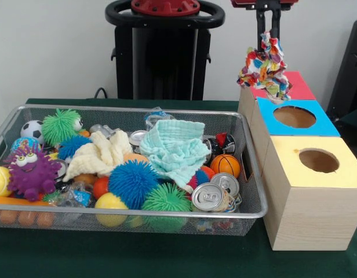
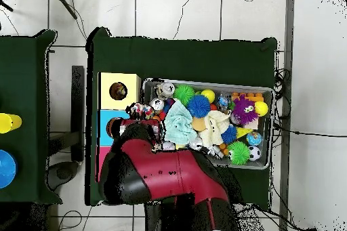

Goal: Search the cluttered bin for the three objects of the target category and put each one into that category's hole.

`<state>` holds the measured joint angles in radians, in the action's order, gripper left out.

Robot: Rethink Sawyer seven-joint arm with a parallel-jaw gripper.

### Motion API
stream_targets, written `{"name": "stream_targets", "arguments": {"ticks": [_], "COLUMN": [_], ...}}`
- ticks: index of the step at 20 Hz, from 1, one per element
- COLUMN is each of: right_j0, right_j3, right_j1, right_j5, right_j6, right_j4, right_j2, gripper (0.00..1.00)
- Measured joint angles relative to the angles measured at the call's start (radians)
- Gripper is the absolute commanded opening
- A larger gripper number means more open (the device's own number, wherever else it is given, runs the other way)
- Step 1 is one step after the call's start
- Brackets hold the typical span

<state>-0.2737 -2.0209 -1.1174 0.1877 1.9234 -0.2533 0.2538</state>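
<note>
Bundle [image 1: 265, 65]: hung in the air over the blue box's edge, at one o'clock from the bin [image 1: 252, 211].
Gripper [image 1: 268, 36]: clamped on its top knot.
Hole [image 1: 319, 160]: open, in the yellow box.

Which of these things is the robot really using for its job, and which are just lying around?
For the job:
gripper, shut on the knotted fabric bundle
blue-topped box's hole
wire mesh bin

Just lying about:
mint cloth
pale yellow cloth
purple spiky monster toy
soda can
red-topped box
</note>
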Motion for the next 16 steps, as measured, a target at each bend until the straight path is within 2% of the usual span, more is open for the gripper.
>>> {"name": "stream_targets", "arguments": {"ticks": [6,11,15,16], "right_j0": [0.089,0.189,0.233,0.261], "right_j3": [0.004,0.011,0.014,0.021], "right_j1": [0.04,0.086,0.105,0.116], "right_j5": [-0.058,-0.109,-0.115,-0.115], "right_j6": [0.0,0.001,0.001,0.001], "right_j4": [0.048,0.132,0.186,0.217], "right_j2": [-0.107,-0.217,-0.263,-0.294], "gripper": [0.0,0.0,0.0,0.0]}}
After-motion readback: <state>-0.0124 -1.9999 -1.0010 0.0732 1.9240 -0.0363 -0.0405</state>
